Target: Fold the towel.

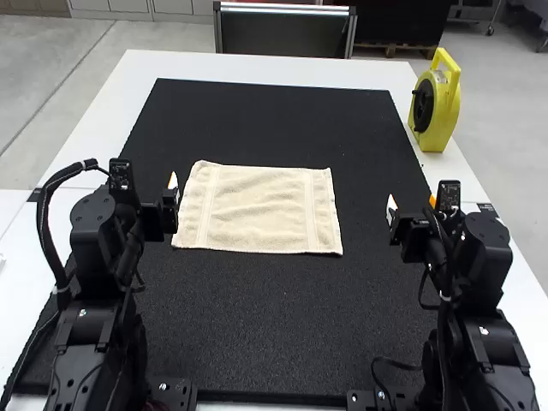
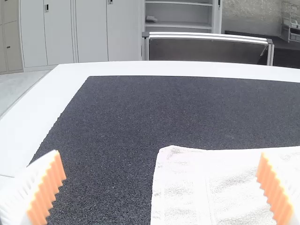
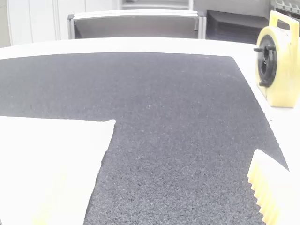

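Note:
The cream towel [image 1: 259,210] lies spread out on the black mat [image 1: 274,317], slightly rumpled, with a woven band near each short end. My left gripper [image 1: 149,199] is close to the towel's left end, its fingers wide apart. In the left wrist view, the towel [image 2: 187,187] lies partly beneath the open left gripper [image 2: 159,158]. Off the towel's right end, with a strip of mat between, is my right gripper [image 1: 412,204]. The right wrist view has one end of the towel [image 3: 51,154] and the right gripper [image 3: 159,163], which stands open.
A yellow cable reel [image 1: 436,101] with a black hub stands on the white table [image 1: 360,72] at the far right, beside the mat's edge. Dark mat surrounds the towel on all sides.

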